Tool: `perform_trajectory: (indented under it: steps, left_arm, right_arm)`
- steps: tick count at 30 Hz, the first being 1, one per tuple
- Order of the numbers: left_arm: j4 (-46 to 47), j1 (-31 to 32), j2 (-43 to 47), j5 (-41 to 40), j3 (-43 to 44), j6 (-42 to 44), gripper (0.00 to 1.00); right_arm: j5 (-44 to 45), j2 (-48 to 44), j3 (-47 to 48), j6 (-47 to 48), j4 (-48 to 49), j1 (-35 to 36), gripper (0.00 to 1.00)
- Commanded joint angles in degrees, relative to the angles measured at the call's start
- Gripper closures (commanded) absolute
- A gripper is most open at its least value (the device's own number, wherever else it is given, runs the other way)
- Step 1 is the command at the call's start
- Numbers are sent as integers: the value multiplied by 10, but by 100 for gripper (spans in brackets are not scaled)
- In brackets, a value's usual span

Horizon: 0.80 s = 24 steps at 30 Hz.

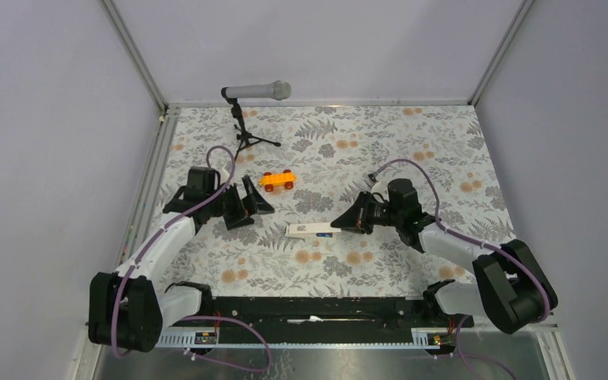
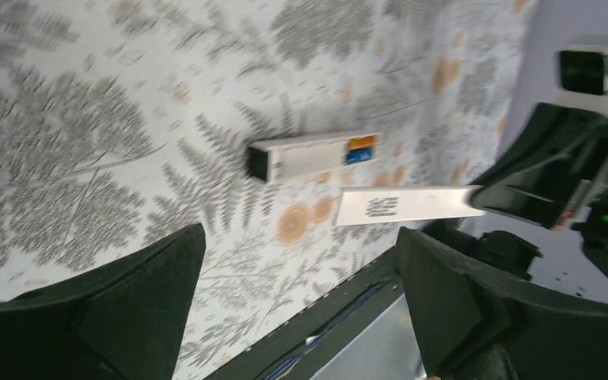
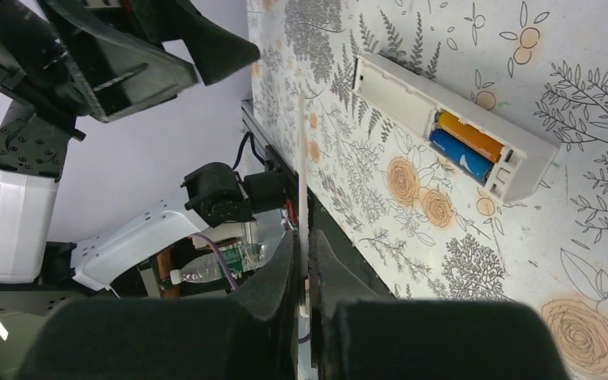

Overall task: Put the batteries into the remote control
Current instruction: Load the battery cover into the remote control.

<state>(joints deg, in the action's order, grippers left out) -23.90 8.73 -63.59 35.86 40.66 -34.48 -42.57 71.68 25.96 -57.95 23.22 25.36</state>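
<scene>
The white remote control (image 3: 412,99) lies open side up on the floral table, also in the left wrist view (image 2: 313,156). The orange battery (image 3: 467,136) and the blue battery (image 3: 459,156) sit side by side in its compartment. My right gripper (image 3: 304,253) is shut on the flat white back cover (image 3: 302,174) and holds it edge-on above the remote. The cover's printed label shows in the left wrist view (image 2: 404,204). From above, the cover (image 1: 317,229) overlaps the remote. My left gripper (image 1: 250,204) is open and empty, left of the remote.
An orange toy car (image 1: 277,180) with red wheels stands behind the remote. A grey microphone (image 1: 257,91) on a black tripod stands at the back edge. The black base rail (image 1: 309,309) runs along the near edge. Grey walls enclose the table.
</scene>
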Motion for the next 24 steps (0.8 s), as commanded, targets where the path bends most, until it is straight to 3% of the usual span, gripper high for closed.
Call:
perform_trajectory:
  steps: [1, 11, 24]
  left_arm:
    - [31, 6, -28, -48, -44, -10, 3]
    - [91, 21, -89, -30, -66, -40, 18]
    - [112, 38, -113, -24, -66, -49, 30]
  right_arm:
    - [28, 46, 24, 9, 48, 25, 100]
    - [55, 174, 21, -23, 219, 42, 100]
    - [48, 158, -21, -44, 216, 40, 100]
